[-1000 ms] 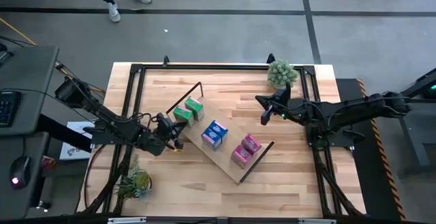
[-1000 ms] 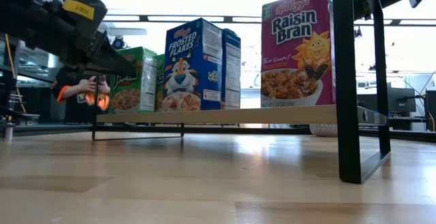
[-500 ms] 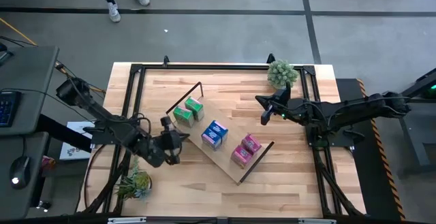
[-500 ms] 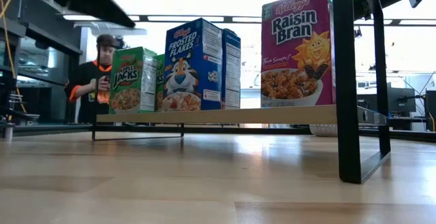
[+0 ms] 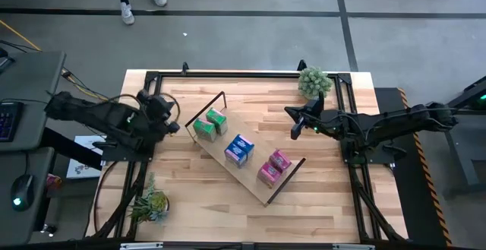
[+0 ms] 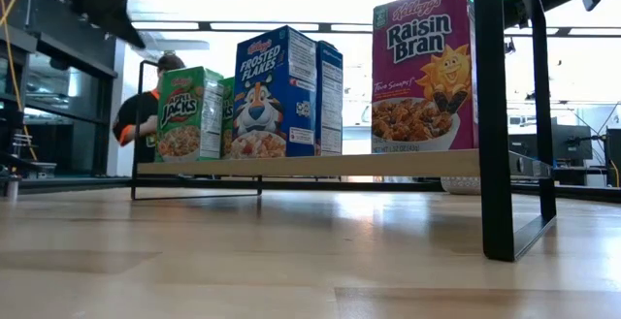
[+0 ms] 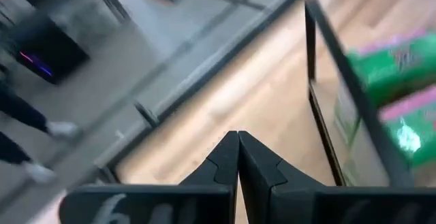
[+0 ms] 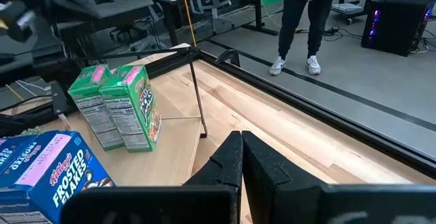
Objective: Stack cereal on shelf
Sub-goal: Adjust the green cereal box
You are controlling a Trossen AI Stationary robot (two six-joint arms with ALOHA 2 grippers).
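The shelf is a light-wood board with dark rod frames at its short ends, lying slantwise mid-table. On it stand the cereal boxes, upright on their bottoms: two green at its far-left end, blue in the middle, pink at its near-right end. In the low view the green, blue and pink boxes stand in a row on the board. My left gripper hovers shut, left of the shelf's far-left frame. My right gripper waits shut, right of the shelf.
A potted plant stands at the far right corner, close to my right gripper, and another at the near left corner. A dark metal frame runs round the table's edge. A person stands beyond the table.
My left gripper has drawn back from the near side of the shelf's green-box end, first toward the near edge, then swinging up and toward the table's far left. It has risen to the top left edge of the low view. The boxes and the shelf have stayed put.
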